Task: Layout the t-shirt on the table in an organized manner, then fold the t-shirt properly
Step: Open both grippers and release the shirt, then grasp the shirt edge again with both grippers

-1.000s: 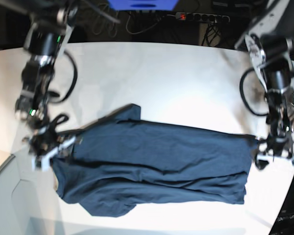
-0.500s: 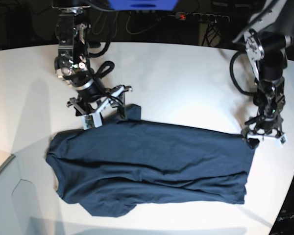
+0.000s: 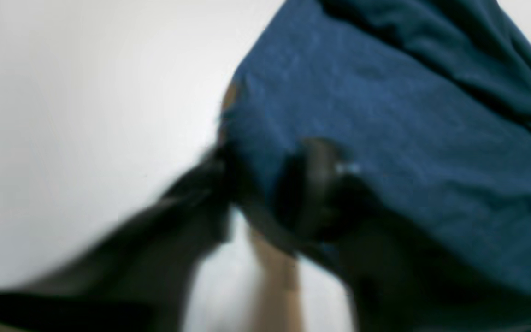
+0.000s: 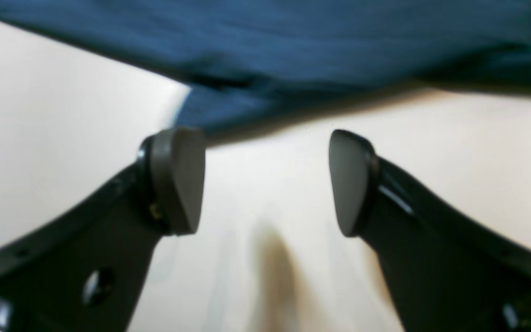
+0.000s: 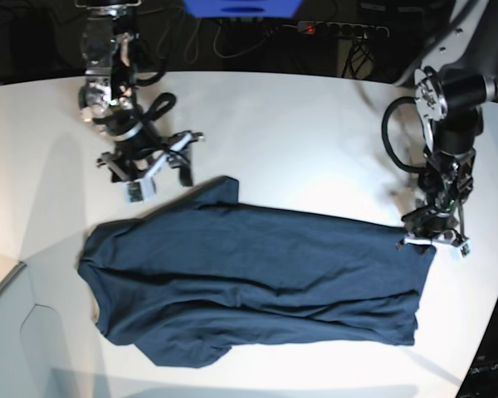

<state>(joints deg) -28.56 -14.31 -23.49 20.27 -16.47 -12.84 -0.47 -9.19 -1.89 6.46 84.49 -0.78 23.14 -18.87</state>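
Left gripper [image 3: 265, 203] is closing on a corner of the t-shirt [image 5: 257, 278], at the hem end nearest my left arm; the left wrist view is blurred, but navy cloth sits between the dark fingers. Right gripper [image 4: 265, 182] stands wide open and empty, pads [image 4: 178, 180] bare, hovering over white tabletop just beside the shirt's upper sleeve, not touching it.

Shirt position: spread lengthwise across the table [image 5: 299, 133], mostly flat, collar end toward my right arm, hem end toward my left. Both sleeves stick out from the collar end. Some wrinkling shows along the lower edge and near the hem corner.

Step in hand, as I judge it: layout, not folding yet. One corner being secured, the other side not gripped.

Next move calls for: right jaws down onto the sleeve or shoulder edge nearest them, then a pull away from the left grip to flatten the cloth.

Risk: bunching if I pinch too many layers.
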